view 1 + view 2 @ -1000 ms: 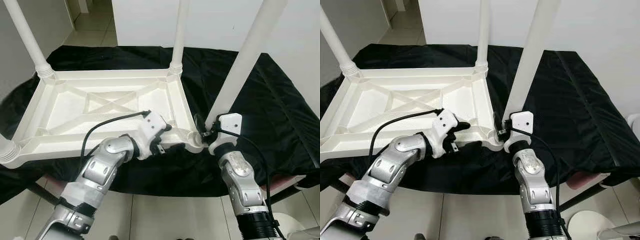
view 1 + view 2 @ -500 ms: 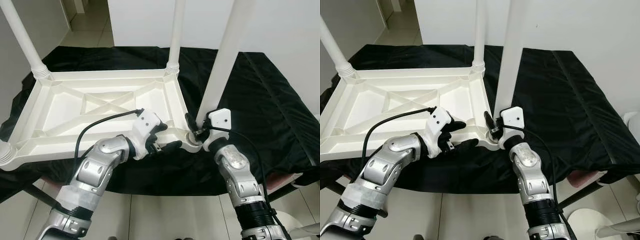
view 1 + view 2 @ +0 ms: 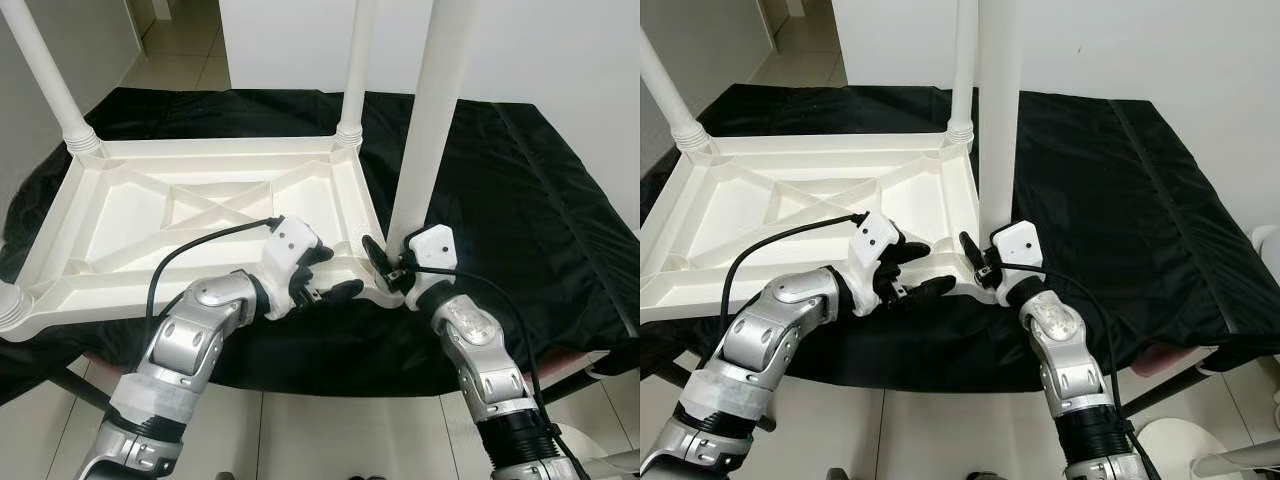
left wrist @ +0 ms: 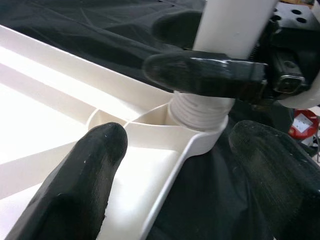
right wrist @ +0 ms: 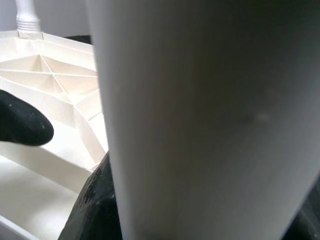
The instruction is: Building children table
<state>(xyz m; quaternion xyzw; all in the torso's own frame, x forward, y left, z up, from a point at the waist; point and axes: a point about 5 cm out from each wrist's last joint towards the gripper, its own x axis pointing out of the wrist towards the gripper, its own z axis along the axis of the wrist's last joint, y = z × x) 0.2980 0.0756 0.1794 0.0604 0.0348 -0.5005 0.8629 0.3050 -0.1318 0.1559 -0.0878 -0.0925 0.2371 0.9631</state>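
An upside-down white plastic children's table (image 3: 210, 150) lies on a black cloth. My right gripper (image 3: 392, 262) is shut on the lower end of a white table leg (image 3: 430, 120), which stands nearly upright. Its threaded base (image 4: 200, 110) sits in the near right corner socket (image 3: 388, 292). In the right wrist view the leg (image 5: 200, 125) is very close to the camera. My left gripper (image 3: 340, 272) is open just left of that corner. It straddles the table's near rim (image 4: 165, 180), one finger inside the frame and one outside over the cloth.
Fitted legs rise at the far left corner (image 3: 50, 80), the far right corner (image 3: 355, 70) and the near left corner (image 3: 10, 300). The black cloth (image 3: 530, 200) spreads to the right of the table. A white wall stands behind, and tiled floor (image 3: 330, 430) lies below the front edge.
The leg has swung from leaning right to nearly upright over the corner socket. My right gripper has moved left with it. The left gripper has stayed at the rim.
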